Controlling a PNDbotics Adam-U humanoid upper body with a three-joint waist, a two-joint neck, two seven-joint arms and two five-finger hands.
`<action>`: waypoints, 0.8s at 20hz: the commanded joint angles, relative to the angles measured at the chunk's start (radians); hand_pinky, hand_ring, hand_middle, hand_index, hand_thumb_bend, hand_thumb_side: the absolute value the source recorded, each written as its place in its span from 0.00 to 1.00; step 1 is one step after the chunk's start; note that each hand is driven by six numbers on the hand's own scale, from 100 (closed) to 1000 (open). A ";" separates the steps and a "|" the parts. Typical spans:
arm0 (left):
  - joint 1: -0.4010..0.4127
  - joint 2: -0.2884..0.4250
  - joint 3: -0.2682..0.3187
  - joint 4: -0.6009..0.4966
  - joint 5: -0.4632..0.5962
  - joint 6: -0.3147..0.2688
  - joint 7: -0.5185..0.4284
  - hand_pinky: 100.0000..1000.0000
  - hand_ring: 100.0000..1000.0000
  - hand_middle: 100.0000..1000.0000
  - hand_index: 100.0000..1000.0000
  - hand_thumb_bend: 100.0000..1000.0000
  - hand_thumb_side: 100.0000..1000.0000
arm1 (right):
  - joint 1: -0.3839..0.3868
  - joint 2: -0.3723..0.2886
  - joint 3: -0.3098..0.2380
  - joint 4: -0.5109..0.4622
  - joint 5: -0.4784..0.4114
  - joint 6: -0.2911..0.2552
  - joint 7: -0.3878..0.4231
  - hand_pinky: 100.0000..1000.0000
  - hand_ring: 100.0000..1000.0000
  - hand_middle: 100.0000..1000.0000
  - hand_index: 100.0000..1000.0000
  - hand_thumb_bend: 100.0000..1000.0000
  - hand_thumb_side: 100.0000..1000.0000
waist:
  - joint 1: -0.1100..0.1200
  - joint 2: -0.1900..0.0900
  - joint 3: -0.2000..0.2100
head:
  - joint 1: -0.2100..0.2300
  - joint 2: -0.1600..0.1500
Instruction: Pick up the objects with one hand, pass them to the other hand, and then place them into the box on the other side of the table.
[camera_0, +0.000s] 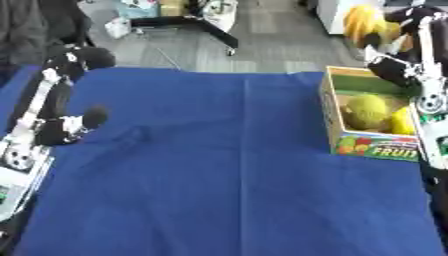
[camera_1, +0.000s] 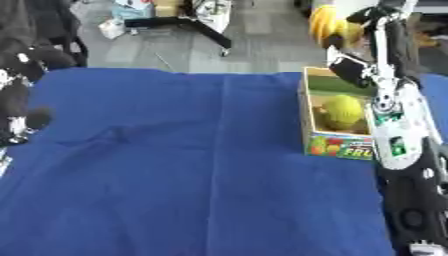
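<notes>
Right hand (camera_1: 337, 31): raised above the far end of the box (camera_0: 372, 146), curling round a yellow object (camera_0: 360, 22) that looks like a bunch of bananas; exact finger placement cannot be told.

Left hand (camera_0: 77, 122): sitting idle at the left edge of the tabletop (camera_0: 219, 175), dark fingers curled inward, holding nothing visible.

Box: open cardboard carton with fruit printing on its near face, standing at the right side of the tabletop. Inside, a round yellow-green fruit (camera_0: 366, 110) is lying toward the middle, and a smaller yellow piece (camera_0: 401, 121) is resting beside it near the front wall.

Step in hand, as judged: the yellow object is being carried over for placing. To do it well, the hand should be lowering over the free far end of the box, clearing the rim and the fruit already inside, and releasing only once the object is below the walls.

Surface: blue cloth covering the tabletop, lightly creased near the left.

Room: grey floor beyond, with a dark stand base (camera_0: 201, 25) and pale items near it.
</notes>
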 joint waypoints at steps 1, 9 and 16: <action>0.005 0.011 0.022 -0.032 -0.007 0.014 0.001 0.79 0.69 0.63 0.78 0.68 0.67 | -0.003 -0.037 -0.043 0.034 -0.017 0.061 -0.061 0.67 0.55 0.56 0.31 0.12 0.00 | 0.015 -0.037 -0.001 | -0.010 0.014; 0.038 -0.011 0.041 -0.055 -0.010 0.034 -0.005 0.79 0.69 0.63 0.77 0.67 0.68 | 0.032 -0.063 -0.086 0.172 -0.065 0.151 -0.115 0.67 0.57 0.60 0.49 0.15 0.02 | 0.015 -0.039 0.001 | -0.028 0.042; 0.051 -0.029 0.049 -0.063 -0.010 0.045 -0.009 0.79 0.68 0.63 0.77 0.67 0.68 | 0.003 -0.079 -0.090 0.333 -0.081 0.199 -0.122 0.67 0.57 0.61 0.53 0.15 0.03 | 0.019 -0.041 0.007 | -0.041 0.058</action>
